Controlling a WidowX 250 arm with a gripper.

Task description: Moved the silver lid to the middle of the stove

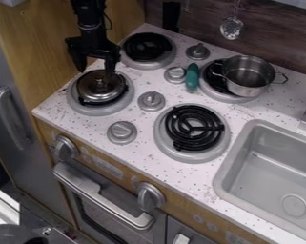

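Observation:
The black gripper [95, 72] hangs over the front-left burner with its two fingers spread apart. Below it, the silver lid [96, 91] lies on that burner's black coil, inside the grey burner ring [84, 108]. One fingertip is in front of the lid's back part, near its knob; whether it touches the lid I cannot tell. The other fingertip is by the lid's back left edge.
A silver pot [247, 78] stands on the back-right burner, with a teal object [192, 77] beside it. Bare coils lie on the back-left burner [147, 46] and front-right burner [193, 127]. Several grey knobs rise between the burners. The sink [270, 169] is at the right.

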